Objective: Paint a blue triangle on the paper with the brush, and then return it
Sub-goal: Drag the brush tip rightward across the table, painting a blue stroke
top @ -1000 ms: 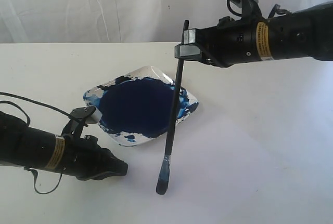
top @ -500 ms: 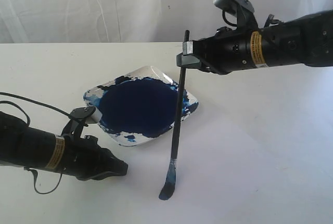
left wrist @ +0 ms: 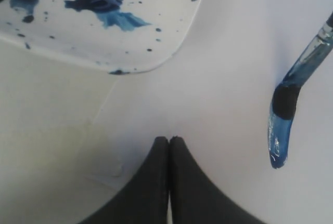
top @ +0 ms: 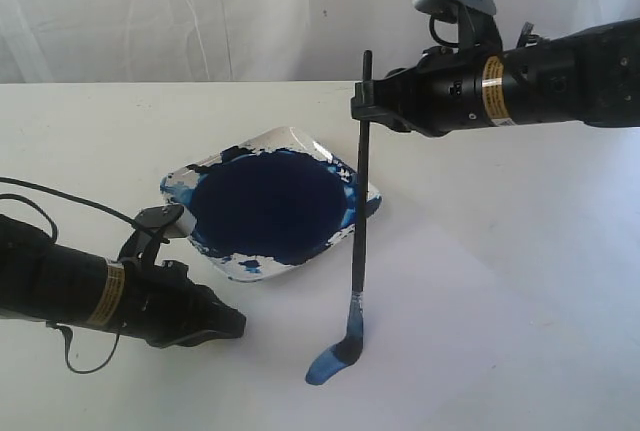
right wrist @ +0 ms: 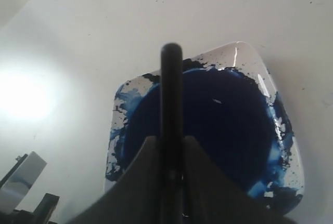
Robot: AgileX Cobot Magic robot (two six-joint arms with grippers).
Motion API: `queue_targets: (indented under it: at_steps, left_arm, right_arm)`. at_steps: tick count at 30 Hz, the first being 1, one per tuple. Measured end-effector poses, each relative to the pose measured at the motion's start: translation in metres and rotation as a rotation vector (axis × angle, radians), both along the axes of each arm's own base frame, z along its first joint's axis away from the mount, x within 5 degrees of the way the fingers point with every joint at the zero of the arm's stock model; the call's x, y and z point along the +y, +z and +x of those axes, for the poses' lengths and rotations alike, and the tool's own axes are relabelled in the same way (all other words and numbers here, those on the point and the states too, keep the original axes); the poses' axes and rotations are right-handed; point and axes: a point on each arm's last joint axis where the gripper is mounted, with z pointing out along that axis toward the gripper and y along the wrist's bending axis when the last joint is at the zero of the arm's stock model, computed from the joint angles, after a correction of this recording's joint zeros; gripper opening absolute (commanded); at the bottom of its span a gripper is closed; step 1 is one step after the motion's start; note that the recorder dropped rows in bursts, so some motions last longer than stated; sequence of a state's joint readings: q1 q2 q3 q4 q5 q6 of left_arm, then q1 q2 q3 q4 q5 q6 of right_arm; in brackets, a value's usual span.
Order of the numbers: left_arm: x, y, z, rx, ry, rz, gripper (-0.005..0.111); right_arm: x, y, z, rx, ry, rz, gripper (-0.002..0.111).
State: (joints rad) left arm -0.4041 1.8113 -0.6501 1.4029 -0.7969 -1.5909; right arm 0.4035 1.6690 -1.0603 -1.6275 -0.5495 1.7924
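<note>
My right gripper (top: 366,111) is shut on the upper part of the brush (top: 359,241), a thin black handle hanging almost upright in front of the dish. Its blue bristles (top: 335,361) are bent against the paper (top: 440,341), where a short wet blue smear (top: 318,375) lies. The blue triangle is not painted yet. In the left wrist view the wet brush tip (left wrist: 283,125) lies on the white sheet. In the right wrist view the brush handle (right wrist: 171,94) runs between the fingers of my right gripper (right wrist: 171,151). My left gripper (top: 236,323) (left wrist: 169,140) is shut and holds nothing, low on the table in front of the dish.
A white square dish (top: 366,188) (right wrist: 244,52) (left wrist: 156,37) with a dark navy paint pool (top: 268,203) stands mid-table, behind the brush. A white curtain (top: 200,11) hangs at the back. A black cable (top: 60,194) trails along the left arm.
The right gripper has shifted slightly right and the brush has swung more upright. The bristles now press bent on the paper, and a short blue smear has appeared. The left arm has not moved.
</note>
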Motion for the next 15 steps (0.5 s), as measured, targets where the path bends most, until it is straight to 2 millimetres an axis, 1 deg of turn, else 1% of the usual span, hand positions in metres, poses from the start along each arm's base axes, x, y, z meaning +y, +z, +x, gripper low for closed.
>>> queue_targets:
  at_steps: [15]
  left_arm:
    - [0.0, 0.0, 0.0, 0.0, 0.0, 0.0, 0.0]
  right_arm:
    - [-0.011, -0.003, 0.012, -0.09, -0.123, -0.112, 0.0]
